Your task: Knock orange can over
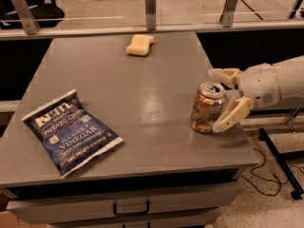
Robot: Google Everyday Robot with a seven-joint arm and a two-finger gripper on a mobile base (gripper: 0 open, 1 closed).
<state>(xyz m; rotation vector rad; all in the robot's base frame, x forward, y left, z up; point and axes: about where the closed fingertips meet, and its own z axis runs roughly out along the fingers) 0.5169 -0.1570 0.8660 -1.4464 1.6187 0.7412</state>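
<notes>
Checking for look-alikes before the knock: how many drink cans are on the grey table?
1. The copper-orange metal drink can stands upright near the grey table's right edge, with the cream end effector open around its right side. No other can shows.

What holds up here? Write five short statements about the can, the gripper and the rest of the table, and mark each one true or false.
1. The orange can stands upright on the table. True.
2. The gripper comes in from the picture's left edge. False: it reaches in from the right edge, with its fingers spread open beside the can.
3. The chip bag lies flat near the table's front left corner. True.
4. The yellow sponge rests on top of the chip bag. False: it lies by itself near the far edge of the table.
5. The can is clear of the chip bag. True.
</notes>
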